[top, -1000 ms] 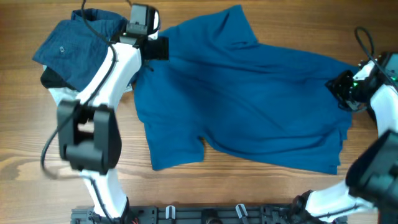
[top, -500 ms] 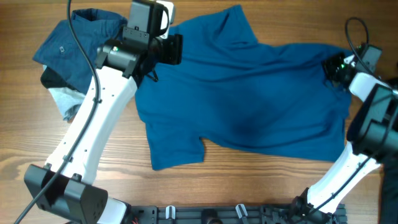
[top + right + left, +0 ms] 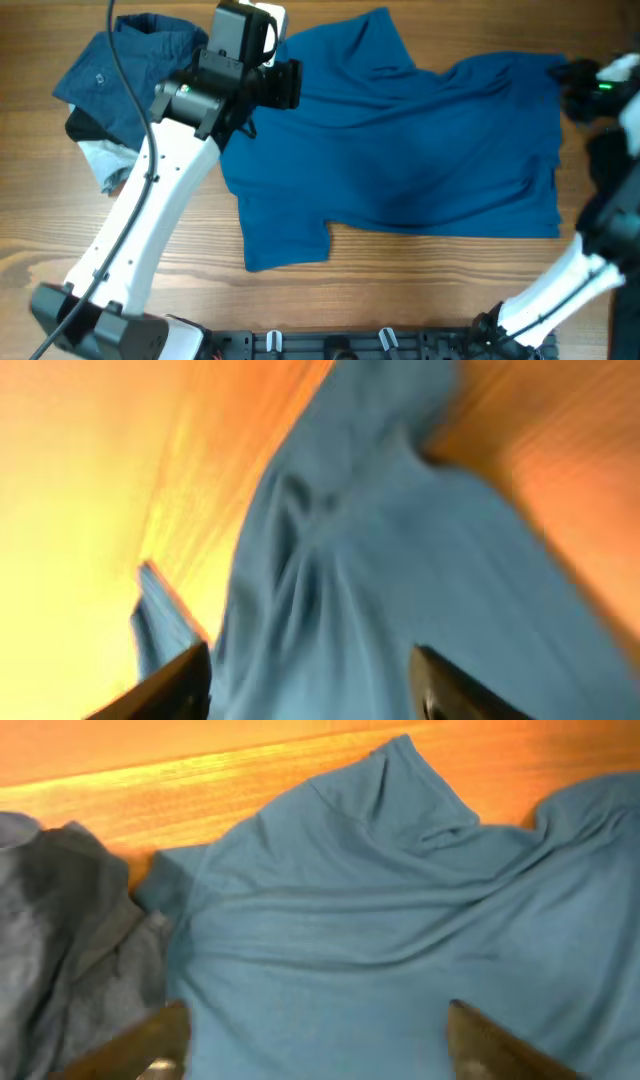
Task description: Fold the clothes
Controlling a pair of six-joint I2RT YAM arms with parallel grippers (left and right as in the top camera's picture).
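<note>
A blue T-shirt (image 3: 400,160) lies spread across the wooden table, wrinkled near its far edge. My left gripper (image 3: 285,85) hovers over the shirt's far left part, open and empty. In the left wrist view its fingers (image 3: 315,1042) stand wide apart above the blue cloth (image 3: 380,920). My right gripper (image 3: 575,75) is at the shirt's far right corner. In the blurred right wrist view its fingers (image 3: 312,680) are open with blue cloth (image 3: 400,560) under them.
A pile of other clothes (image 3: 120,75), dark blue with grey beneath, lies at the far left and shows in the left wrist view (image 3: 60,950). Bare wood (image 3: 420,290) runs along the near side. A black rail (image 3: 330,345) lines the front edge.
My right gripper has moved from the shirt's right edge toward the far right corner, and the shirt's right side now lies flatter. My left gripper has shifted right over the shirt.
</note>
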